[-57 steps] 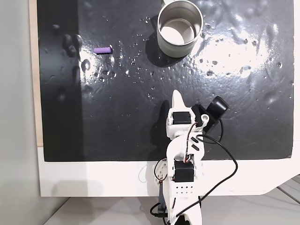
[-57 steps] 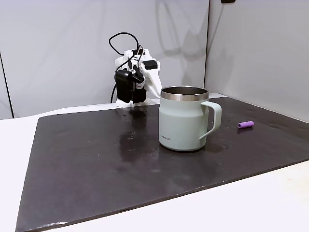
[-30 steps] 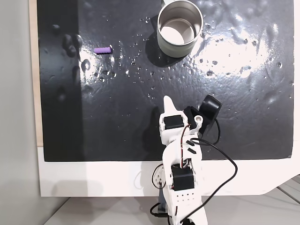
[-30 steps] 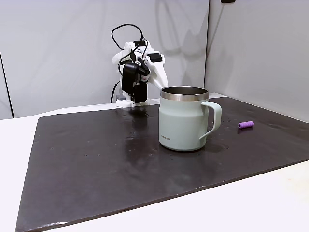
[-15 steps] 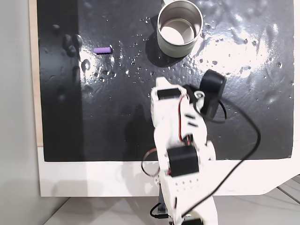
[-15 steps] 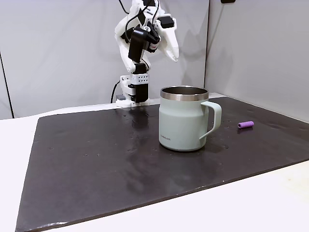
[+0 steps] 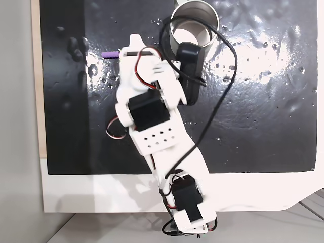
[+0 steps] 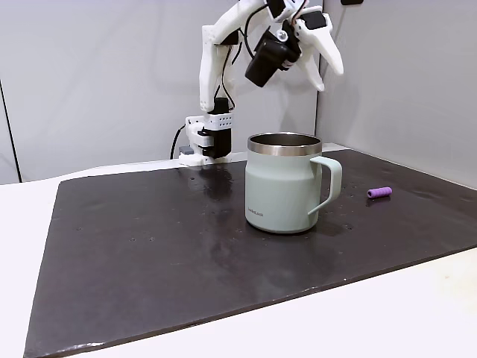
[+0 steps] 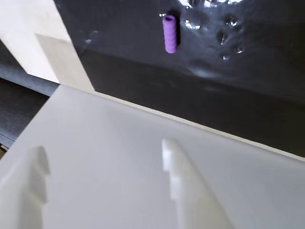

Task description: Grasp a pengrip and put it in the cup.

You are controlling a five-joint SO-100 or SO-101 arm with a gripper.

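End effector (image 8: 328, 66) hangs high over the cup (image 8: 287, 183), jaws part open; pengrip (image 8: 378, 192) lies right on the wet mat (image 8: 149, 253).

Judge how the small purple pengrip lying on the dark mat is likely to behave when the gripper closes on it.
The pengrip is a short ribbed cylinder lying on its side, so a nudge may roll it. It looks tiny and probably light. Water droplets on the mat could make it slippery.
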